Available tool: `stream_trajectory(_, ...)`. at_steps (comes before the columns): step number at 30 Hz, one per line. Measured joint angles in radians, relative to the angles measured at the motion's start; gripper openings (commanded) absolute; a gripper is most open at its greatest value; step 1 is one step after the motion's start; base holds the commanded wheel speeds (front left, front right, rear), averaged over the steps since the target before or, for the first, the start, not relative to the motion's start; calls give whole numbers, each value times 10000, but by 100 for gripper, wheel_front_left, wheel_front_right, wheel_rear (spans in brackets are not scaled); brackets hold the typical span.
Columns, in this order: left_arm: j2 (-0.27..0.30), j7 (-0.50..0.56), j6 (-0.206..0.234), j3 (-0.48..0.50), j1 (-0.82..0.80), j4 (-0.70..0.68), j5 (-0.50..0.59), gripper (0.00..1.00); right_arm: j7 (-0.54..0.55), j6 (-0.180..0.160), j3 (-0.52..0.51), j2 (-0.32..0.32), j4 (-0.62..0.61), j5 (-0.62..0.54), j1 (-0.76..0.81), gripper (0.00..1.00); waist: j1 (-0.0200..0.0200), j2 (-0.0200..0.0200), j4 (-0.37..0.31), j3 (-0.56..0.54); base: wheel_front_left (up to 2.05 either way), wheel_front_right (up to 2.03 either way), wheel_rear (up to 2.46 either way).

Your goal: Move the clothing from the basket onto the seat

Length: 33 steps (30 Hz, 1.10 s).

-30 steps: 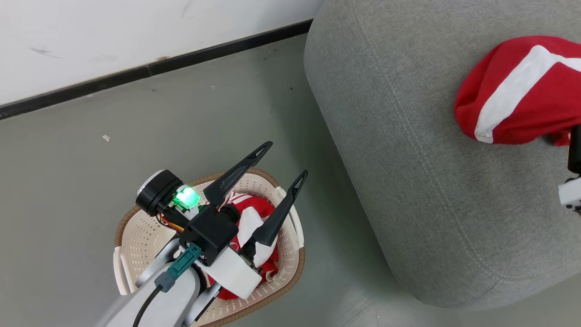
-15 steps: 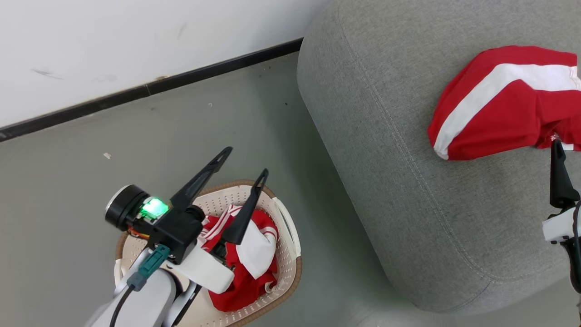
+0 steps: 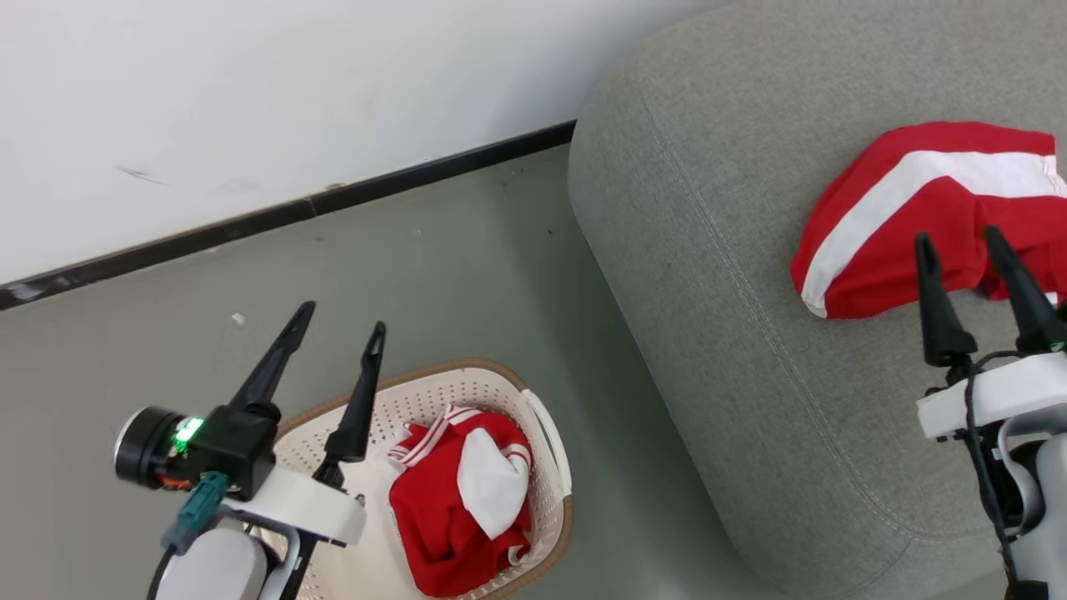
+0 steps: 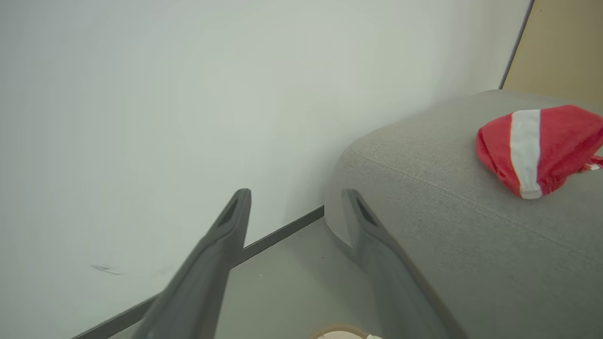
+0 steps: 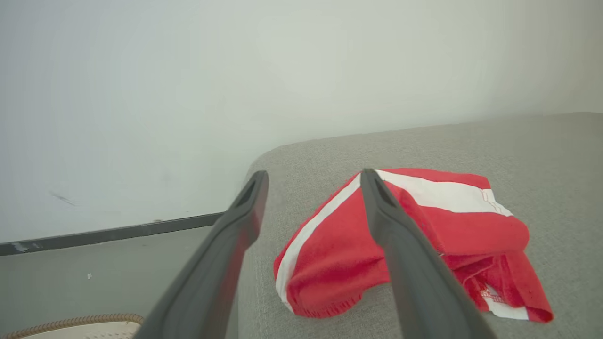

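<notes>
Head view: left gripper (image 3: 343,317) fingers spread wide with nothing between them, tips over the floor (image 3: 417,275) past the basket (image 3: 467,368) rim. The basket sits by the base of the finger on the view's right, with the red-and-white bundle (image 3: 433,517) inside it, clear of both fingers. Right gripper (image 3: 956,236) is also wide open and empty, its tips overlapping the near edge of the red garment (image 3: 875,217) on the seat (image 3: 733,350); can't tell if they touch. Left wrist view: left gripper (image 4: 297,193) fingers apart, empty, with wall (image 4: 141,94) and baseboard (image 4: 282,230) beyond the tips. The seat (image 4: 447,226) is behind the view's right finger, the red garment (image 4: 556,146) is well off to that side, and a sliver of basket (image 4: 339,333) shows low between the fingers. Right wrist view: right gripper (image 5: 313,173) fingers wide, gripping nothing. The red garment (image 5: 339,263) lies on the seat (image 5: 541,165) beyond and between the fingers, partly behind the view's right finger. The basket (image 5: 70,322) rim is low, outside the other finger.
</notes>
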Motion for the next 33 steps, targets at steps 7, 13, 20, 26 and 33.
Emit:
stream_trajectory(7, -61, -67, 431, 792, 732, 295, -426, 100, 0, 0, 692, 69, -186, -579, -50, 100, 0, 0, 368, -415, 0, 0, 0)
stream_trajectory(13, -284, -67, 740, 1442, 1382, 518, -660, 100, 0, 0, 1164, 366, -236, -1095, -57, 100, 0, 0, 736, -784, 0, 0, 0)
stream_trajectory(20, -518, -67, 844, 2125, 1794, 412, -663, 100, 0, 0, 1432, 796, -207, -1308, -20, 100, 0, 0, 1191, -1211, 0, 0, 0)
stream_trajectory(26, -698, -67, 926, 2529, 2204, 307, -639, 100, 0, 0, 1329, 1001, -222, -1574, 280, 100, 0, 0, 1566, -1608, 0, 0, 0)
stream_trajectory(33, -988, -67, 932, 2974, 2919, 244, -533, 100, 0, 0, 1043, 1244, -253, -1732, 1326, 100, 0, 0, 2026, -2157, 0, 0, 0)
